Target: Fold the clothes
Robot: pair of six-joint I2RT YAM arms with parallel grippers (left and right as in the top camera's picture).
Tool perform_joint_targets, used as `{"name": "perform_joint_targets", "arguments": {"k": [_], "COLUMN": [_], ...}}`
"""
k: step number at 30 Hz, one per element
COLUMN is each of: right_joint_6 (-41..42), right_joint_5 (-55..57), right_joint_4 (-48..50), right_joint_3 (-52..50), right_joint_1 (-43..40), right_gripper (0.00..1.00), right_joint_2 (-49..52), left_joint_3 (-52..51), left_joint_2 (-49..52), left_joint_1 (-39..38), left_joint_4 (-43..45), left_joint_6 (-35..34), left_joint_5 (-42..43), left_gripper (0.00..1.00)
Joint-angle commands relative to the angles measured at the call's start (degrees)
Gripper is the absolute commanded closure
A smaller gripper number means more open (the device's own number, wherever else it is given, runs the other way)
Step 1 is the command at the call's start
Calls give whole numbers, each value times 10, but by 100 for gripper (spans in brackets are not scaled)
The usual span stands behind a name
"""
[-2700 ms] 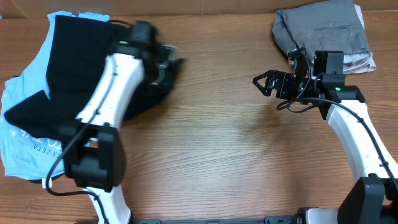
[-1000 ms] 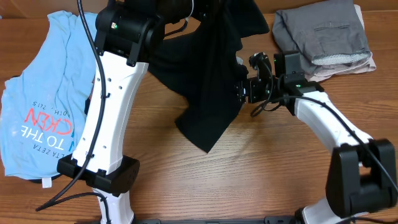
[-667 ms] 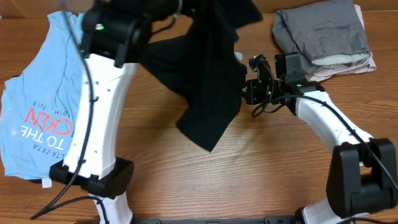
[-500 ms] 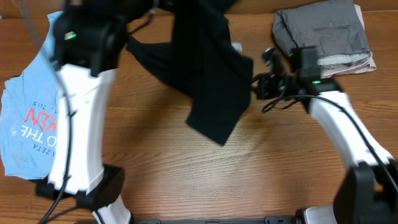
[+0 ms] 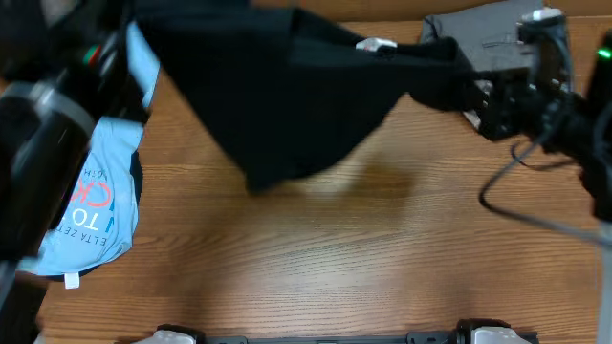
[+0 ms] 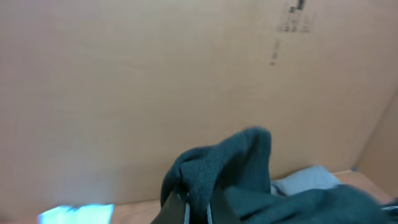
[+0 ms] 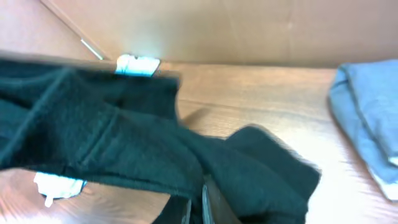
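Brown wood-grain table (image 5: pixel 316 268) runs the full width below me, and a tan cardboard wall (image 6: pixel 155 74) stands behind it. Over the boards a plain black T-shirt (image 5: pixel 287 105) is held up in the air, stretched wide between the two arms. Its body sags toward the middle of the table and its small white neck tag (image 5: pixel 376 44) shows on the far edge.

The right gripper (image 5: pixel 475 96) is at the far right of the table, and its fingers are pinched together on one end of the black cloth. From its own wrist camera the fabric bunches up right where the fingers meet. The left gripper (image 6: pixel 196 211) is likewise clamped tight on the other end, with a thick fold of the black T-shirt rising straight out of it. The left arm (image 5: pixel 48 124) is only a dark blur at the left edge of the overhead view.

A light blue shirt with red-and-white lettering (image 5: pixel 96 205) lies flat on the left side of the table, partly hidden by that blurred arm. A folded grey garment (image 5: pixel 497 33) sits in the far right corner, just behind the right gripper, and the black cloth crosses in front of its left edge
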Motion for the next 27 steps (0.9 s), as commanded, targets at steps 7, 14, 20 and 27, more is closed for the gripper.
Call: {"name": "perform_joint_targets", "arguments": {"k": [7,14,20,27], "right_joint_6": [1,0,0,0], "right_joint_5": [197,196,196,196], "right_joint_4": [-135,-172,-227,-245], "right_joint_3": [172,210,209,205], "right_joint_1": [-9,-9,-9,-9], "right_gripper": [96,96,96,96], "right_joint_2": [-26,-34,0,89], "left_joint_3": [16,15,-7,-81], "left_joint_2": [-107,-115,-92,-33], "left_joint_1": [5,5,5,5], "left_joint_4": [-74,-115,-203,-291], "left_joint_6": [-9,-10,-53,-124], "left_joint_5": [-289,-340,-343,-365], "left_gripper": [96,96,96,96]}}
